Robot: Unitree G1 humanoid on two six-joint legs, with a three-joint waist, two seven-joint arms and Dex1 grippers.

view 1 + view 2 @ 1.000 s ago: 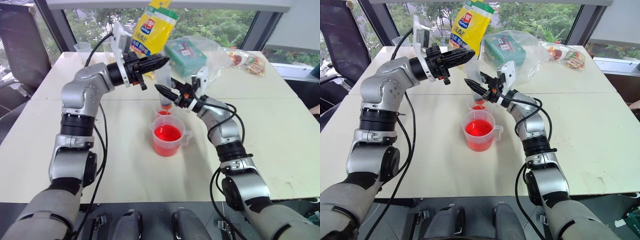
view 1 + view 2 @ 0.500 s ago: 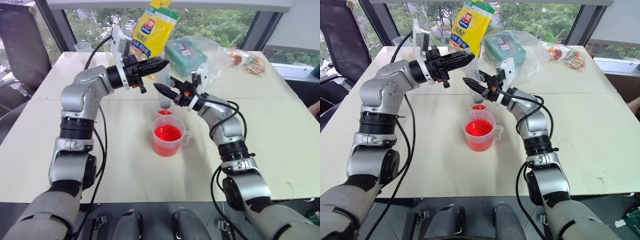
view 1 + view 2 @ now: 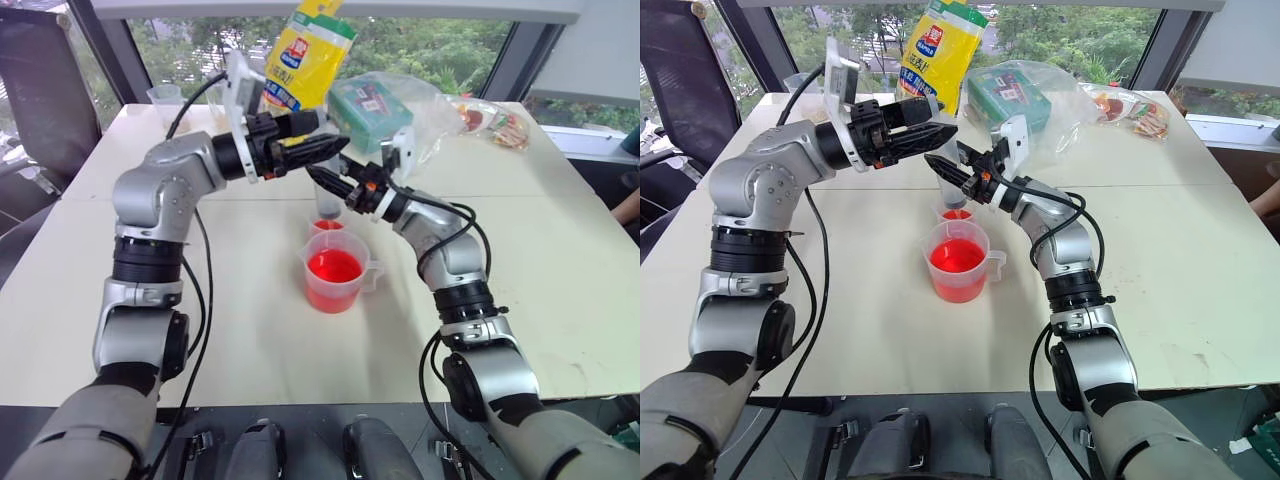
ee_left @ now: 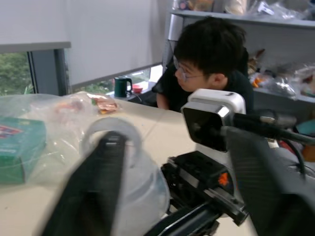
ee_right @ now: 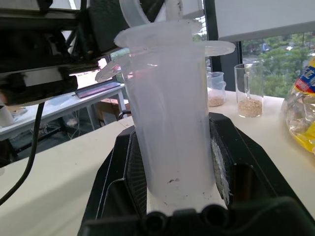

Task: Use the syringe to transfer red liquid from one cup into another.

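The syringe [image 5: 170, 113] stands upright, its clear barrel clamped between the fingers of my right gripper [image 3: 322, 178], which is shut on it. Its lower end points into the small clear cup [image 3: 327, 228], which is red at the bottom. In front of that cup stands the handled beaker [image 3: 336, 272], bright with red liquid [image 3: 334, 266]. My left gripper [image 3: 330, 135] hovers at the syringe's top, open. In the left wrist view its left finger stands in front of the plunger's ring [image 4: 110, 129] without closing on it.
Behind the cups lie a yellow bag [image 3: 305, 55], a green box inside a clear plastic bag [image 3: 372, 110] and a snack packet [image 3: 492, 122]. Two clear cups with tan stuff [image 5: 248, 91] stand further back. A person [image 4: 209, 64] sits beyond the table.
My left gripper's fingers have parted; half a second ago they were shut at the syringe's top. The right gripper and the syringe have kept still.
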